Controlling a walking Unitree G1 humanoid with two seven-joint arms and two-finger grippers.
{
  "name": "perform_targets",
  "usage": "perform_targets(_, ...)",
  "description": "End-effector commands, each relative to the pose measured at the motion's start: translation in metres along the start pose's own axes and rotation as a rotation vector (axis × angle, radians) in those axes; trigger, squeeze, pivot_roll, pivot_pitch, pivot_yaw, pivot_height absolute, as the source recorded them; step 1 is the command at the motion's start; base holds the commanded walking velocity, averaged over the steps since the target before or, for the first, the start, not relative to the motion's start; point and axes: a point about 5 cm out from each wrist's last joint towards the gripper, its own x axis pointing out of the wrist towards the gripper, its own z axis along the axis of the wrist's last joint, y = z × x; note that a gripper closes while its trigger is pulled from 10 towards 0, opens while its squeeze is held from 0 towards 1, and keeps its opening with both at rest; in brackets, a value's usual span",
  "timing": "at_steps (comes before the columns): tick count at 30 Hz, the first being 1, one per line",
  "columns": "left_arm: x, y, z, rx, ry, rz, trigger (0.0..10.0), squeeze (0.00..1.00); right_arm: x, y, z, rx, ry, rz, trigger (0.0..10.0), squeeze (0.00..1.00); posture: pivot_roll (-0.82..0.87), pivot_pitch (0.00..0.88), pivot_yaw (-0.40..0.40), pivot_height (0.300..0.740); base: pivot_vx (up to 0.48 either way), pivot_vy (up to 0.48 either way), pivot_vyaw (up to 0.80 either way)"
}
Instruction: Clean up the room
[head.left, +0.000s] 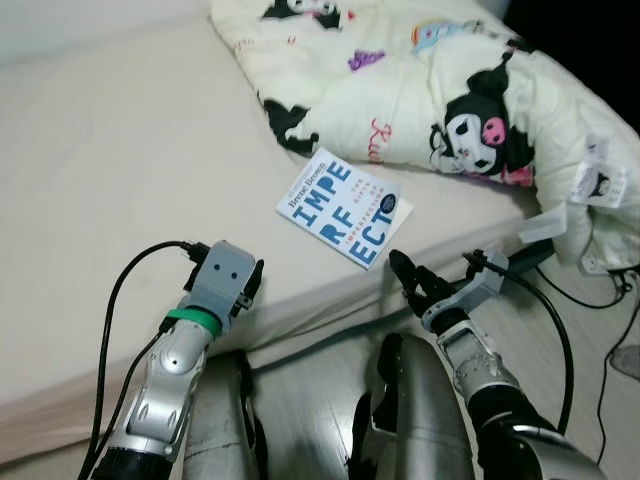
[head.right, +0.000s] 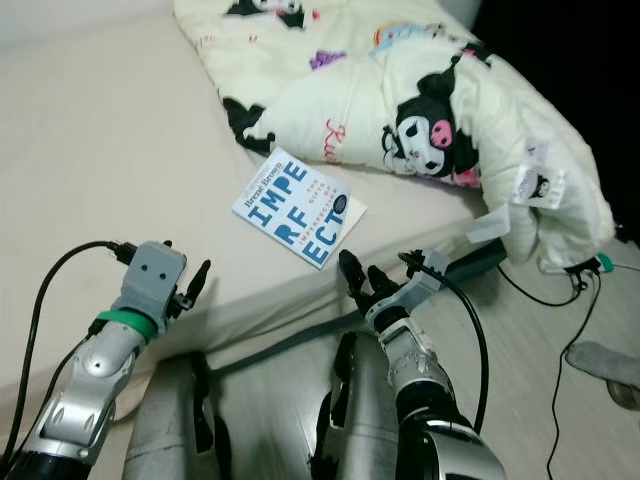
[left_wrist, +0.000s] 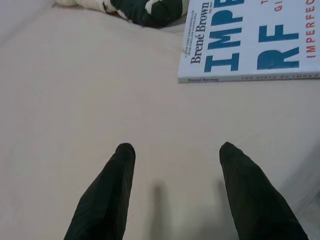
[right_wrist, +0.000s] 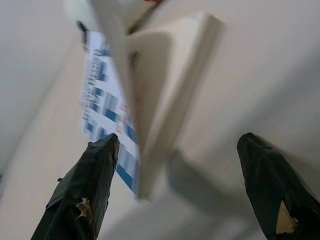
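Note:
A white paperback (head.left: 345, 207) with big blue letters lies flat on the beige bed sheet (head.left: 120, 150), its near corner at the mattress edge. My right gripper (head.left: 411, 271) is open just to the right of that corner. In the right wrist view the book's edge (right_wrist: 160, 95) stands between the two spread fingers (right_wrist: 90, 190), nearer one of them. My left gripper (head.left: 256, 274) hovers open over the sheet to the left of the book, with nothing in it. The left wrist view has the book (left_wrist: 260, 40) ahead of its fingertips (left_wrist: 125, 152).
A cream quilt (head.left: 400, 80) printed with cartoon characters is bunched on the bed behind the book and hangs over the right corner. Black cables (head.left: 590, 290) trail on the wooden floor at the right, near a slipper (head.right: 605, 365). My legs stand against the bed side.

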Motion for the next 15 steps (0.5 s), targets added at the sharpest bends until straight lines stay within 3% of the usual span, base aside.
perform_targets(1,-0.005,0.003,-0.005,0.006,0.03,0.001,10.0,0.0,0.0,0.002,-0.004,0.02,0.012,0.013,10.0,0.0,0.18,0.273,0.087,0.56,0.0,0.0,0.0)
perform_targets(6,-0.008,0.005,0.0,0.009,0.036,0.003,10.0,0.0,0.014,0.016,0.009,0.002,-0.024,0.074,10.0,0.0,0.19,0.281,0.085,0.56,0.0,0.0,0.0)
perform_targets(15,-0.011,0.007,0.002,0.01,0.045,0.003,10.0,0.0,0.014,0.013,0.004,0.026,0.012,0.047,10.0,0.0,0.19,0.286,0.088,0.56,0.0,0.0,0.0)
